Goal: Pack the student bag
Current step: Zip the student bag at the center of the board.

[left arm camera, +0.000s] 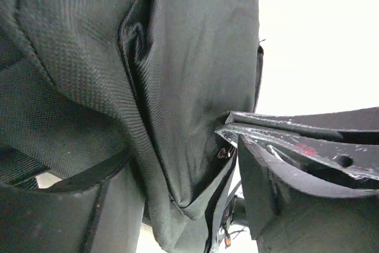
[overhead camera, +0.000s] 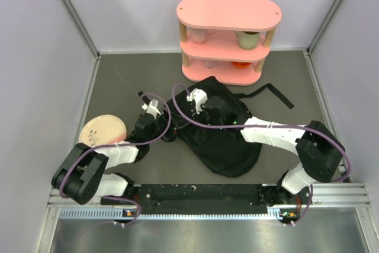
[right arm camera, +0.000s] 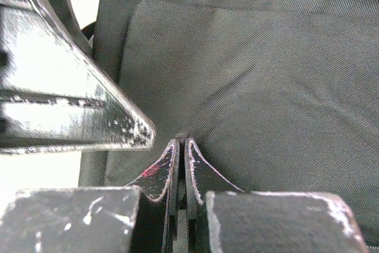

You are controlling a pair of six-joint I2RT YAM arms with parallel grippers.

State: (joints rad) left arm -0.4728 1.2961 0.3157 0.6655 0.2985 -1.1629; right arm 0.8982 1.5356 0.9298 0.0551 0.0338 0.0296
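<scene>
Left gripper (left arm camera: 180,161): fingers (left arm camera: 296,205) apart, with a fold of the backpack (overhead camera: 222,140) hanging in the gap. The cloth touches the inner face of the left-hand finger; can't tell if it is squeezed. A scuffed dark bar (left arm camera: 308,143) with a red mark lies across the top of the right-hand finger, can't tell what it is.

Right gripper (right arm camera: 182,143): fingers (right arm camera: 160,176) pressed together, tips against a flat black panel of the backpack. Only a hairline gap between them, and can't tell if anything thin is pinched there.

Only the top view shows the layout. The backpack lies floppy mid-bench (overhead camera: 118,81), in front of a pink shelf (overhead camera: 228,13). One strap (overhead camera: 273,94) trails out to the right, toward the back. A pink plate (overhead camera: 102,130) sits left of the backpack, apart from it and beside the left arm. A cup (overhead camera: 249,38) stands on the shelf's middle tier. The wrist views show none of this, only fabric weave and seams close up.

Pose: the left arm is folded low, elbow out at the near left corner, wrist at the backpack's left edge. The right arm has its elbow out at the near right and its forearm stretched left over the backpack, with the wrist above its upper part near the shelf. The fingers themselves are hard to make out from above, black on black.
</scene>
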